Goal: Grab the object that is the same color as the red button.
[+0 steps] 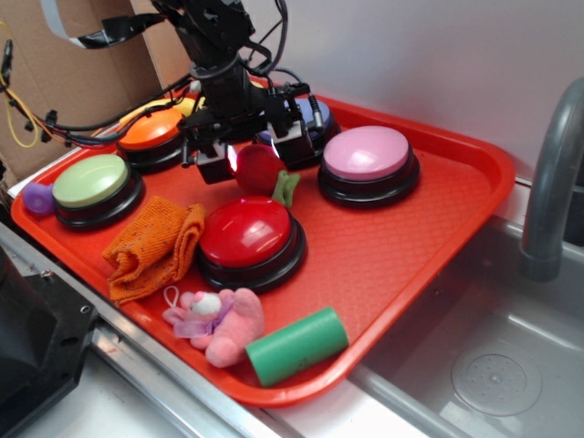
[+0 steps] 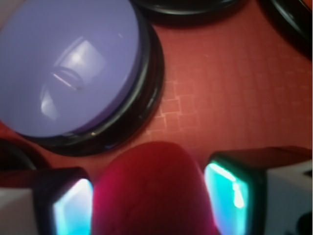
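Dark-red plush ball [image 1: 258,168] upper centre of frame, leaf tuft pointing lower right toward red button [image 1: 246,230]; end effector [image 1: 254,153] narrowly open, fingers [image 2: 234,192] clamping ball.

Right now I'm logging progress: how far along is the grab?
Done: the gripper has reached the dark-red plush ball, behind the red button. In hand: wrist view shows its fingers flanking the ball; contact is unclear. Left: closing firmly and lifting off the tray.
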Tool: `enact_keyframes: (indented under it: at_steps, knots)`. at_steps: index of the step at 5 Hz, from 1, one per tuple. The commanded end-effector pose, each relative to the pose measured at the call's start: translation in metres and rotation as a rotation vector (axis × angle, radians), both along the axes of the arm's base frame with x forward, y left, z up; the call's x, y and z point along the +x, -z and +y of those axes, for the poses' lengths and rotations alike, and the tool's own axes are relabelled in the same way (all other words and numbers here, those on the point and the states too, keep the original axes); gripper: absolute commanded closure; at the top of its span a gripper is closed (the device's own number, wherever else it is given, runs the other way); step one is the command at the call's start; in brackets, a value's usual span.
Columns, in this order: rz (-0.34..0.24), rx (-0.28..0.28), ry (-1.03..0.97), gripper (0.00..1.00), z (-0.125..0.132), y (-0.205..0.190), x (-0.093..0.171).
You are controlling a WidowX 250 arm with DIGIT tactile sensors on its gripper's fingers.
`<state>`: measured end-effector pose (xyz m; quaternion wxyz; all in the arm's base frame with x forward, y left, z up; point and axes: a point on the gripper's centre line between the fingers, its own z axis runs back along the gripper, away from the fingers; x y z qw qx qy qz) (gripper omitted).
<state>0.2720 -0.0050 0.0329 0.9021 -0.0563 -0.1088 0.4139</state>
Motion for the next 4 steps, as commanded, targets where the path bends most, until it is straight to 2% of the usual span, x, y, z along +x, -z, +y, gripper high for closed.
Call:
enact_keyframes:
  at_steps: [1,2,3,4]
  knots:
    - [-0.055,-0.060,-0.005,1.00,0.009,-0.014,0.005]
    - [-0.043,-0.023,0.093,1.00,0.015,-0.039,0.000]
    - [-0.009,0.078,0.207,1.00,0.021,-0.074,-0.008]
    - [0.057,0.189,0.348,1.00,0.035,-0.106,-0.014]
